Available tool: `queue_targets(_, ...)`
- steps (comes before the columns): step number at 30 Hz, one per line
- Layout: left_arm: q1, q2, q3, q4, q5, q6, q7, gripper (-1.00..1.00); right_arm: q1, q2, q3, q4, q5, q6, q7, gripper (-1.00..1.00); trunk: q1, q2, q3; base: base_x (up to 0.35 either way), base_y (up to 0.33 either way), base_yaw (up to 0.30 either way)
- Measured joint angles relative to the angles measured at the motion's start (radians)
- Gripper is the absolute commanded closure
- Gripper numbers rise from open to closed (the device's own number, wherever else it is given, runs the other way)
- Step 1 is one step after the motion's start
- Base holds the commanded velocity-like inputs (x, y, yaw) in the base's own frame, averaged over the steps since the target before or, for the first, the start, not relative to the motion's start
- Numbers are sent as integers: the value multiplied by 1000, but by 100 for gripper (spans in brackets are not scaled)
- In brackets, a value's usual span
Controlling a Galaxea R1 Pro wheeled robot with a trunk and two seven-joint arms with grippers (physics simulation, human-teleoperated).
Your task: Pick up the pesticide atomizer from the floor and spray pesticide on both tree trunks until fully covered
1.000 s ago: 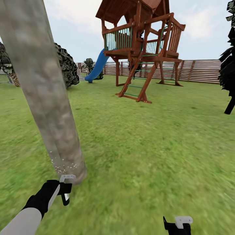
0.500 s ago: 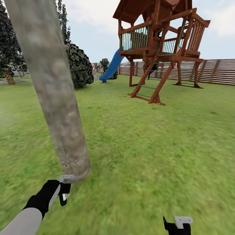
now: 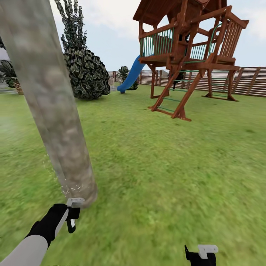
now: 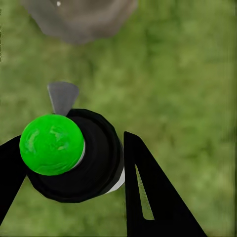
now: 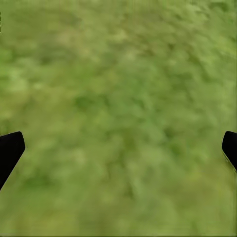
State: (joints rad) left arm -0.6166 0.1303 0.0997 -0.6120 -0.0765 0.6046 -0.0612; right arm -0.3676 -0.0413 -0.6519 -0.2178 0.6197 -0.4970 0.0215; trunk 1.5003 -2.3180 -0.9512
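Observation:
A thick grey-tan mottled tree trunk [image 3: 48,103] rises from the grass floor [image 3: 166,177] at the left of the head view. Pale specks of spray [image 3: 70,189] dot its base. My left gripper [image 3: 72,216] hovers just in front of that base. In the left wrist view the left gripper [image 4: 74,182] is shut on the pesticide atomizer [image 4: 94,163], a black body with a bright green round cap, its grey nozzle pointing at the trunk base [image 4: 79,17]. My right gripper [image 3: 201,255] hangs low at the right over bare grass, open [image 5: 118,150] with nothing between its fingers.
A red-brown wooden playhouse [image 3: 184,55] with a blue slide [image 3: 131,75] stands ahead on the right. A dark leafy bush [image 3: 87,74] sits behind the trunk. A brown slatted fence [image 3: 244,79] closes the lawn at the back. Open grass stretches in the middle and to the right.
The whole view has shifted: the playhouse and bush now sit further right in the picture, so the camera moved. Both arms keep their place in the view, with the atomizer still held.

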Motion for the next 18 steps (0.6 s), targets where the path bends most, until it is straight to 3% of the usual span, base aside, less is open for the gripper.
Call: queue_targets(18,0,0,0,0,0,1,0,100,0,0,0,0,0,0,0,-100,0,0,0,71,-269,277)
